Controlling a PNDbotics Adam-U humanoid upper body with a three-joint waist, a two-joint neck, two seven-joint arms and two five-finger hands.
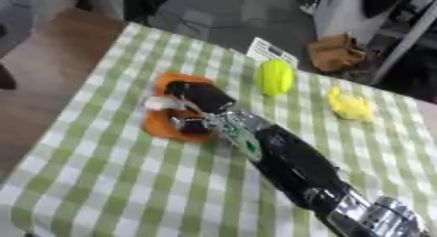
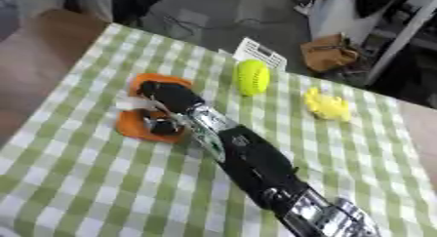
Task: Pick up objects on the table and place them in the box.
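Now right hand point(image 1: 198, 100) over orange box point(image 1: 162, 126), fingers curled at white object; hold unconfirmed. Risk: white object slides, escapes pinch.

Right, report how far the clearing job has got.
Nothing looks done: the orange box shows under the right hand. In hand: the right hand is over the orange box, a white object at its fingers. Left: the yellow-green ball and yellow toy sit on the table.
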